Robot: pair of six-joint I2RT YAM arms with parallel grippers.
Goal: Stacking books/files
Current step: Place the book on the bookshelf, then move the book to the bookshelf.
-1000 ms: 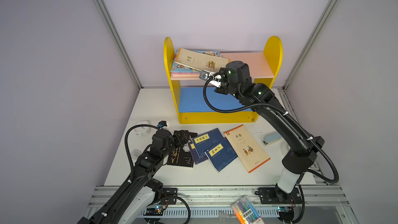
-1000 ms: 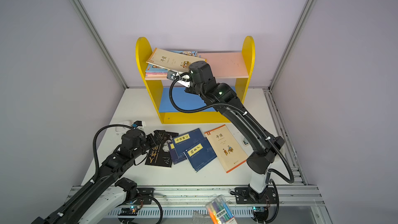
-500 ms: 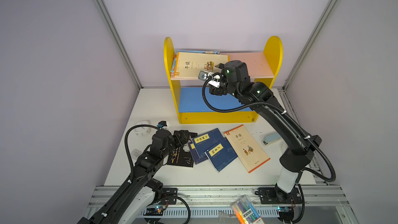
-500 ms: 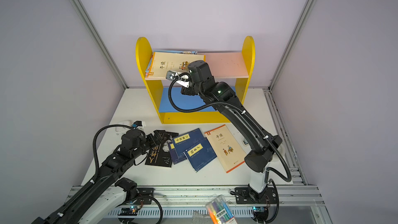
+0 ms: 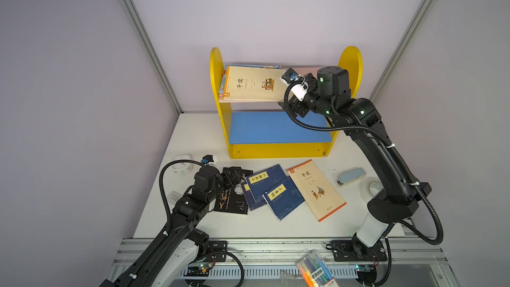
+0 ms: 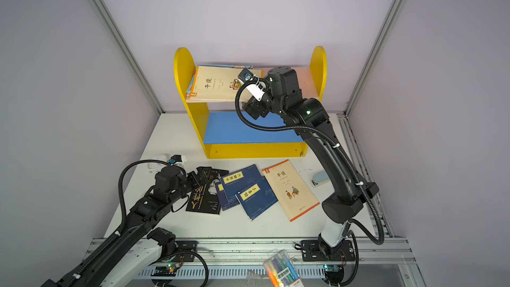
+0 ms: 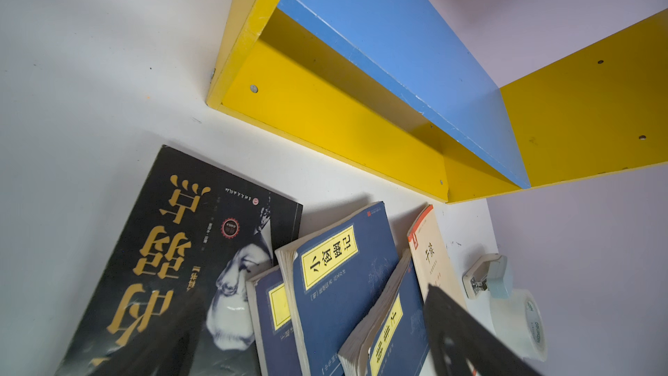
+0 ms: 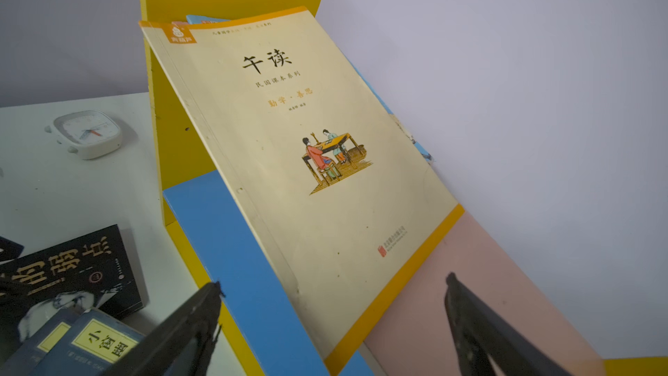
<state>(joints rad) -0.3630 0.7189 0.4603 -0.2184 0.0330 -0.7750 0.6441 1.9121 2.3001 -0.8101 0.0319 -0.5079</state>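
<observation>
A cream book [image 5: 252,84] [image 8: 307,139] with a yellow edge lies flat on top of a stack of books at the left end of the pink top shelf [image 5: 311,74]. My right gripper [image 5: 287,95] [image 8: 332,283] is open just off that book's right end and holds nothing. Its fingers straddle the shelf's front edge. On the table lie a black book with gold lettering [image 5: 231,201], three overlapping navy books [image 5: 265,180] with yellow labels, and another cream book [image 5: 314,189]. My left gripper [image 5: 234,173] [image 7: 314,356] hangs open and empty over the black book's far end.
The yellow bookshelf [image 5: 276,150] has a blue lower shelf [image 5: 276,128]. A white clock [image 5: 182,161] sits at the table's left. A light-blue stapler [image 5: 350,176] and a tape roll [image 5: 372,189] lie at the right. A marker pack [image 5: 314,269] rests on the front rail.
My right gripper opened and let go of the cream book. The book turned from askew to square on the stack. The gripper drew back slightly to the right. The left arm stayed still.
</observation>
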